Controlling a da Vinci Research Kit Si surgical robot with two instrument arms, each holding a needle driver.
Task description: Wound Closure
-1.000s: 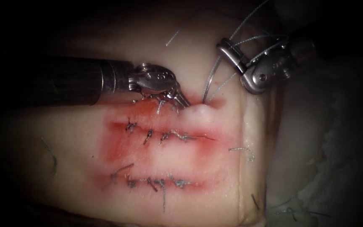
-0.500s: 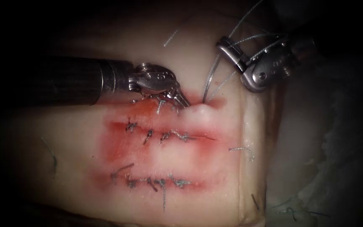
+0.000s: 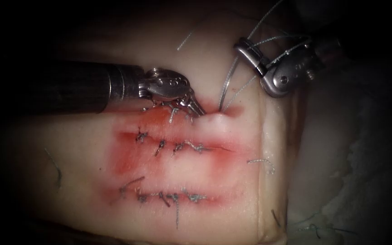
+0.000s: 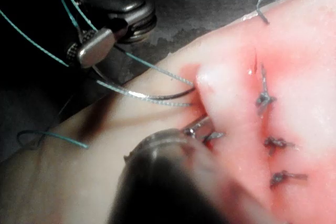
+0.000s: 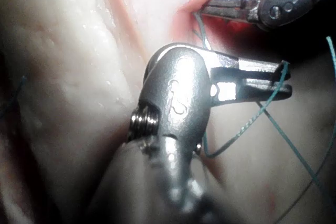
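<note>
My left tool (image 3: 198,109) comes in from the left, its jaws shut on the tissue edge at the top cut (image 3: 159,113); a small mound of tissue (image 3: 215,120) rises beside the tips. The curved needle (image 3: 227,86) stands with its point in the tissue at the right end of that cut. My right tool (image 3: 246,49) holds it near the tail end, up and to the right. From the left wrist, the needle (image 4: 157,97) arcs from the right tool (image 4: 94,48) into the tissue, with teal thread (image 4: 157,68) alongside. The right wrist view has the right jaws (image 5: 281,80) shut, thread crossing their tips.
Two stitched rows (image 3: 182,147) (image 3: 169,197) lie below the top cut, ringed with red fluid (image 3: 128,159). Cut thread ends (image 3: 262,162) (image 3: 57,170) rest on the tissue. The tissue's right edge (image 3: 264,190) drops off beside the right tool.
The right tool has shifted slightly up and turned a little, keeping hold of the needle. The needle's point stays in the tissue. The left tool has not moved.
</note>
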